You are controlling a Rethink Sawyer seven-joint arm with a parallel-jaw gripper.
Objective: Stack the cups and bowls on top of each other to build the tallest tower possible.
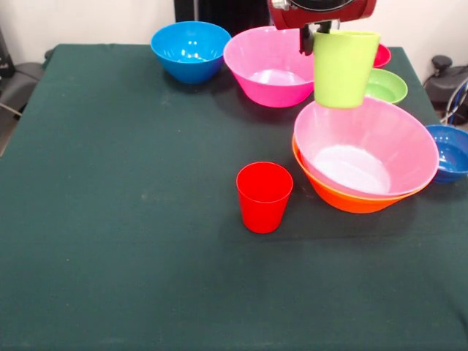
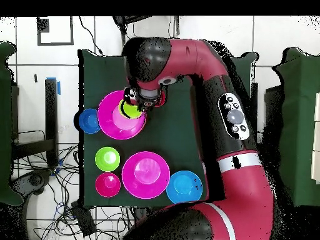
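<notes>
Front view: the gripper [image 1: 322, 31] is clamped on the rim of the lime green cup [image 1: 344, 68], held above the pink bowl [image 1: 365, 150] nested in the orange bowl [image 1: 351, 199] (red cup [image 1: 264, 196] stands apart). Overhead view: the cup [image 2: 131, 110] hangs over that pink bowl [image 2: 115, 122]

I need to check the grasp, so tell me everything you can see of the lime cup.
The lime cup is a smooth, tapered, handleless plastic tumbler. It hangs upright, mouth up, held at its rim by the gripper, above the pink bowl nested in the orange bowl. Nothing else touches it.
</notes>
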